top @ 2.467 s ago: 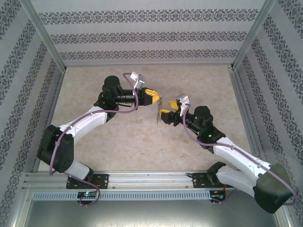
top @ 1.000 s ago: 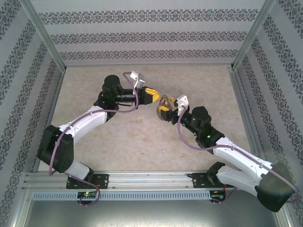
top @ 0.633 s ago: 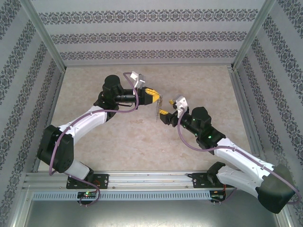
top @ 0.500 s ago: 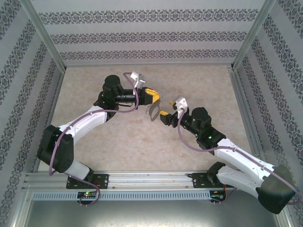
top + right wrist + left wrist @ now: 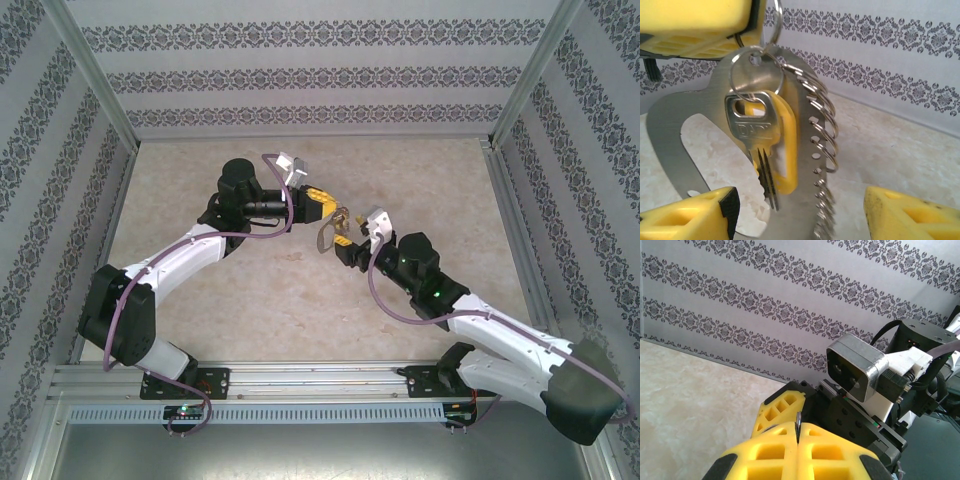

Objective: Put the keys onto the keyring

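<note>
1. The left arm (image 5: pixel 190 255) reaches from the near-left corner of the bench (image 5: pixel 250 320) toward its middle.
2. The left jaws are fully closed: in the left wrist view its yellow fingers (image 5: pixel 790 455) press together, with a thin metal edge pinched between them. From above, they grip the top of the keyring (image 5: pixel 324 236), which is held up over the middle of the bench.
3. In the right wrist view the keyring (image 5: pixel 670 135) is a flat grey metal loop hanging upright under the left arm's yellow finger (image 5: pixel 700 22). A row of small silvery rings (image 5: pixel 825 135) runs down its right edge.
4. A split ring (image 5: pixel 732 75) passes through a hole at the top of the keyring, and the key (image 5: pixel 757 132) hangs from it, blade down, across the loop's opening. A separate yellow plastic loop shows behind the key's silver head.
5. The right jaws stand wide open and hold nothing. One yellow finger (image 5: pixel 695 212) is low on the left and the other is low on the right, with the keyring's lower end between them. I cannot tell whether either finger touches it.
6. The right arm (image 5: pixel 480 325) comes in from the near-right corner, and its grey wrist camera (image 5: pixel 856 369) faces the left jaws.
</note>
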Available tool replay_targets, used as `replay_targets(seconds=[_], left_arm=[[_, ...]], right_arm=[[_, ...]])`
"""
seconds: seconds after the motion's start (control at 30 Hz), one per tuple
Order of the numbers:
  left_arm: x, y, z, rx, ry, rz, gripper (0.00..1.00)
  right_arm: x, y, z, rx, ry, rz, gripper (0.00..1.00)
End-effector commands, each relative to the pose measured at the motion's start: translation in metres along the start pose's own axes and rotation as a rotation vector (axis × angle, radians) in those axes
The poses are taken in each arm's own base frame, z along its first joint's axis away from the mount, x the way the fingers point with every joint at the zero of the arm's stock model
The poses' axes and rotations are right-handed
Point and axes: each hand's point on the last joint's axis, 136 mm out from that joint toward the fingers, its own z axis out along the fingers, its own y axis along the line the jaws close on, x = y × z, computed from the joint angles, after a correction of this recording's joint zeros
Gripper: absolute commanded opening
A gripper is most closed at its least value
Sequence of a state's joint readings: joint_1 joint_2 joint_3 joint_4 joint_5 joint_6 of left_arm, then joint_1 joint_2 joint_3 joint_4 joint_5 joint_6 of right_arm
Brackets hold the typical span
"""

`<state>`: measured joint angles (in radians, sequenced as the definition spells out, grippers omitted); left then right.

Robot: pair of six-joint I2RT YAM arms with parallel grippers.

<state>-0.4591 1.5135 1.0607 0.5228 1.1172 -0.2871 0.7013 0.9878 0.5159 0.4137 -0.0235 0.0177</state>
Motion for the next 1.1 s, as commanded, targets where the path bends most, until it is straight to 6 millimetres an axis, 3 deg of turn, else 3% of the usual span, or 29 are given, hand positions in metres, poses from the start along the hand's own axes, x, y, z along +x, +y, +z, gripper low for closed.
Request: replay_targets(seconds=[0.0, 0.47, 0.8, 1.07], left_arm=[[-0.024, -0.018, -0.001, 0.017, -0.033, 0.085, 0.0], [-0.025, -0.017, -0.001, 0.015, -0.034, 0.085, 0.0], [-0.025, -0.017, 0.0, 0.016, -0.032, 0.085, 0.0], [-0.025, -0.016, -0.001, 0.014, -0.033, 0.086, 0.0]], right_arm=[[-0.015, -0.001, 0.001, 0.031, -0.063, -0.026, 0.68], [-0.024, -0.002, 0.013, 0.065, -0.061, -0.085, 0.66], [-0.021, -0.005, 0.008, 0.081, -0.045, -0.117, 0.57], [-0.019, 0.003, 0.007, 0.032, -0.033, -0.13, 0.59]])
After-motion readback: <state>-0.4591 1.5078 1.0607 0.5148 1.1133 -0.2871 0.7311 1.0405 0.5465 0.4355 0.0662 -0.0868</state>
